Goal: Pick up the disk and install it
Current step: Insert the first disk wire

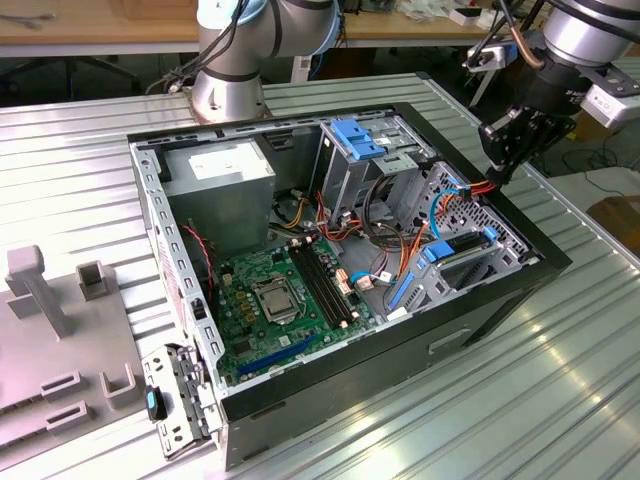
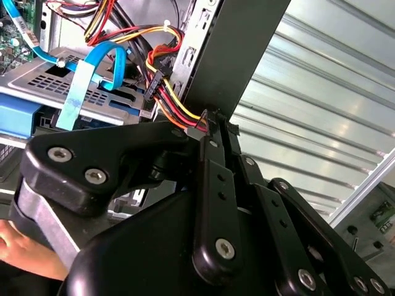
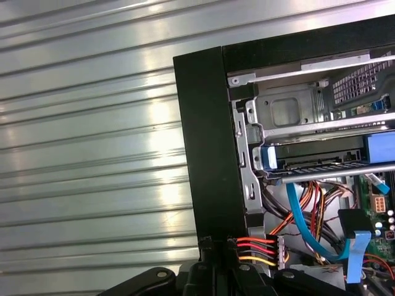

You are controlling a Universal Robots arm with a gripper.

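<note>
Item, gripper (image 1: 497,172): I am watching it hanging over the rim of the computer case (image 1: 540,255) at the exterior view's right. Its fingers are drawn narrow and are pinching the end of the power lead (image 3: 256,250), which has red, orange and yellow wires. Item, the disk (image 1: 464,250): it is lying flat in the drive cage (image 1: 480,212) under the perforated top, with blue rails showing at its ends, inside the case by that same wall. The disk is sitting near the gripper but apart from it, lower and nearer the exterior camera. Item, ribbed metal table (image 1: 450,420): it is carrying the case.
</note>
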